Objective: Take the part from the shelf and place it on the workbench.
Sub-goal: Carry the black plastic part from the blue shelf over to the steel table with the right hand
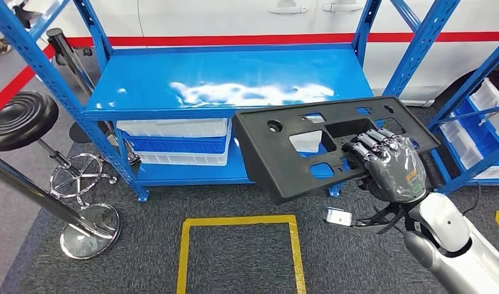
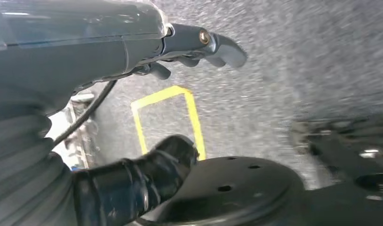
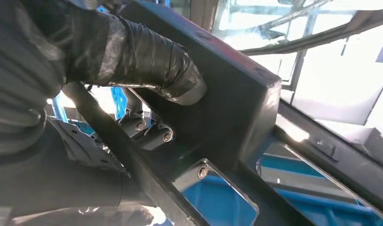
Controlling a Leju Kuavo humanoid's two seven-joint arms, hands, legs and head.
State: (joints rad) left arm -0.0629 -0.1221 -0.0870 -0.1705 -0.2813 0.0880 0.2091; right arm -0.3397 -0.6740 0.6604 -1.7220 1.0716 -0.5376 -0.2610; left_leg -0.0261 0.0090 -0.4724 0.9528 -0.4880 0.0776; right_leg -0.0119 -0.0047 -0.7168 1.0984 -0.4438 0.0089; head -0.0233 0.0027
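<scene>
A flat black plastic part (image 1: 284,153) with several cutouts hangs tilted in front of the blue shelf (image 1: 235,79), clear of its top board. My right hand (image 1: 391,165) grips the part by its lower edge, fingers hooked through a cutout. In the right wrist view the thumb (image 3: 147,61) presses against the part's black wall (image 3: 236,99) and the fingers (image 3: 152,134) curl round a rib. My left hand (image 2: 133,52) hangs over the grey carpet, thumb and fingers apart, holding nothing.
White bins (image 1: 173,128) sit on the shelf's lower board. A black stool (image 1: 20,119) and a chrome stand base (image 1: 91,229) are at the left. A yellow taped square (image 1: 238,223) marks the carpet. Another blue rack with bins (image 1: 480,116) stands at the right.
</scene>
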